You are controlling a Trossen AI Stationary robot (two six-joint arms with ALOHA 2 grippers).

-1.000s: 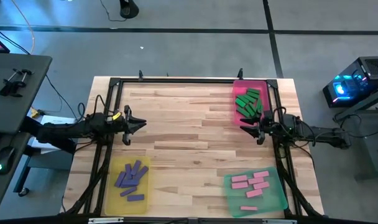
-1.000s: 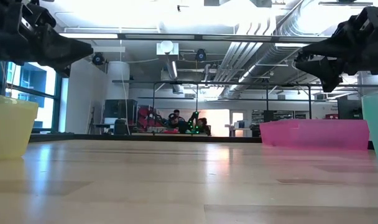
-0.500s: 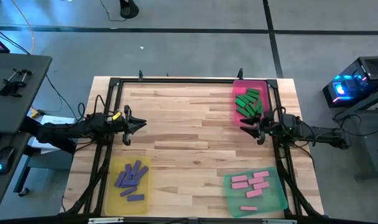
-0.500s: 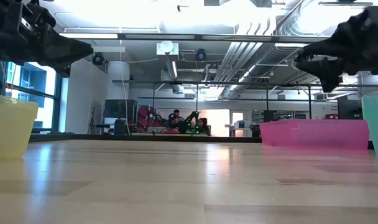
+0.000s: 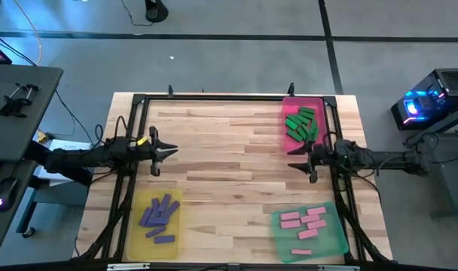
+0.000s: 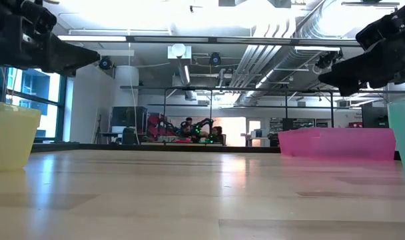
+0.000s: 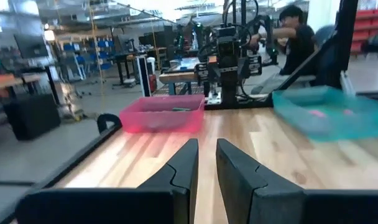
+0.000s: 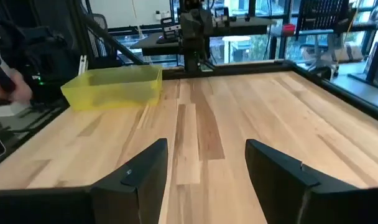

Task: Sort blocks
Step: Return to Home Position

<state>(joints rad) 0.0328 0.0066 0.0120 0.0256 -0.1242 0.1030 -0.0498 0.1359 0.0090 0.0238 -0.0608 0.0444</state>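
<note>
Left gripper was parked at its own edge of the table, fingers pinched down to a narrow slit with nothing between them. It was pointing straight across at the right gripper, which hung at the opposite edge with its fingers half open, also empty. Both sat up off the wood, which looked like a rest pose, out of the way of everything.

Made sense too, since no loose blocks showed on the bare wood between them. The green blocks were piled in the pink tray, just beside the right gripper on one flank. The pink blocks lay in the green tray on its other flank. The purple blocks were in the yellow tray, near the left gripper's side. Looked like the sorting was basically done, one colour per tray.
</note>
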